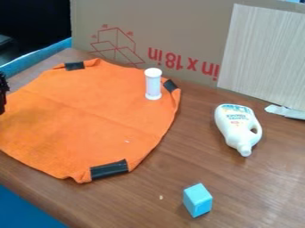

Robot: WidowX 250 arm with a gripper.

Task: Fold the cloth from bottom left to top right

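An orange fabric cloth (89,111) with black tape patches lies spread out, unfolded, on the brown wood-grain surface (238,187), its left part cut off by the left edge of the view. Three patches show: one at its upper left (74,66), one at its right corner (171,85), and a longer one at its bottom corner (109,169); what its far left side looks like cannot be made out. Faint creases cross the middle. At the left edge, over the cloth's border, only a sliver of the black robot tool (3,94) shows, the rest cut off, so I cannot tell whether it is open or closed, or whether it has hold of the fabric. A white plastic cylinder with wider ends (153,83) stands upright on the cloth near the right patch, hiding a little of the fabric behind it. To the right, a white plastic bottle with a handle (237,127) lies on the surface, and a light-blue block (197,200) sits nearer the front. Behind them rises a brown cardboard panel with red print (179,26), partly covered by a pale wood-grained board (262,49). Beside that board, a whitish object (286,111) is cut off at the right edge, too unclear to identify.
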